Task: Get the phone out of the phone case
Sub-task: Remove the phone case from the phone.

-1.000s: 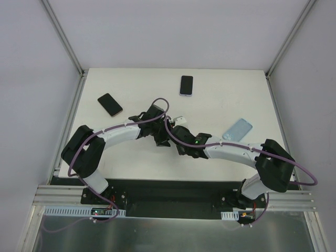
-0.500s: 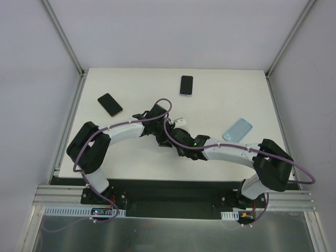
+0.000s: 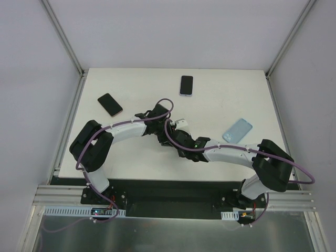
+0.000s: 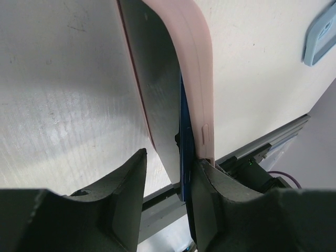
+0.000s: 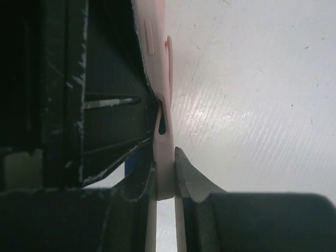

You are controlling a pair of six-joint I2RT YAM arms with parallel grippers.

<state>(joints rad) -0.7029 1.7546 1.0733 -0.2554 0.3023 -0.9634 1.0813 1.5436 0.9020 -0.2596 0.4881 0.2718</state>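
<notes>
In the left wrist view a pale pink phone case (image 4: pixel 194 79) stands on edge with a dark phone (image 4: pixel 157 94) peeling out of it; the phone's blue edge (image 4: pixel 184 157) shows at the bottom. My left gripper (image 4: pixel 170 173) straddles them. Its right finger touches the case and phone, and its left finger stands clear with a gap. My right gripper (image 5: pixel 165 178) is shut on the case's thin rim (image 5: pixel 157 52). In the top view both grippers, left (image 3: pixel 161 135) and right (image 3: pixel 173 131), meet mid-table, and the case (image 3: pixel 181 123) is hidden between them.
A black phone in a pink case (image 3: pixel 109 104) lies at the left rear. Another phone (image 3: pixel 186 85) lies at the back centre. An empty light blue case (image 3: pixel 237 129) lies to the right and also shows in the left wrist view (image 4: pixel 320 31). The table (image 3: pixel 220 100) is white.
Both wrists have barely moved, staying together at the case. The other phones and the blue case have not moved.
</notes>
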